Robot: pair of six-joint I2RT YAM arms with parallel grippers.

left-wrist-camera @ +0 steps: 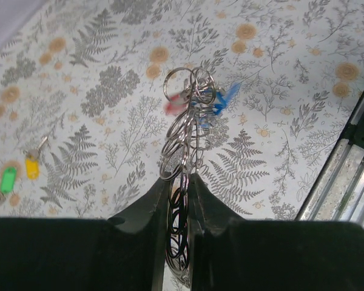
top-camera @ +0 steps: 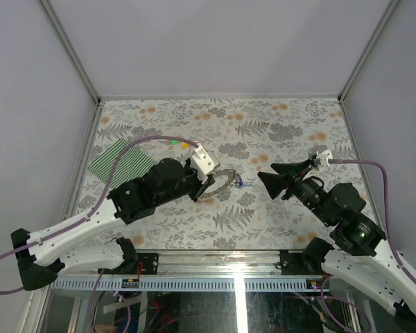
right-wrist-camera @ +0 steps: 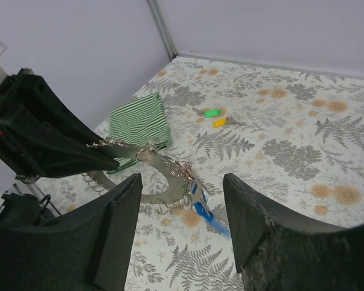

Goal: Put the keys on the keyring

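The keyring (top-camera: 222, 182) (left-wrist-camera: 185, 133) (right-wrist-camera: 164, 176), a curved string of thin grey metal rings, is near the middle of the counter (top-camera: 277, 132), with one end pinched in the left jaws. The left jaws are clenched on it, and the rings run up between the two black fingers in the left wrist view. The rest of the keyring is lifted clear of the counter.

At the free end of the keyring hangs the blue key (top-camera: 244, 184) (left-wrist-camera: 224, 100) (right-wrist-camera: 200, 209), blurred in both wrist views. A red key (left-wrist-camera: 175, 104) shows as a pinkish smear on the other side of the same end ring.

The right jaws are spread wide and grip nothing. They sit just beside the keyring's free end, on the side away from the left jaws, and in the right wrist view the end with the blue key shows in the gap between the two fingers.

The green key (top-camera: 173, 142) (left-wrist-camera: 8, 180) (right-wrist-camera: 213, 113) and the yellow key (top-camera: 185, 146) (left-wrist-camera: 31, 168) (right-wrist-camera: 219, 122) lie side by side on the counter, well apart from the keyring and off it, toward the far wall.

A green-and-white striped cloth (top-camera: 121, 163) (right-wrist-camera: 139, 121) lies flat beyond the left jaws, farther from the keyring than the two loose keys.
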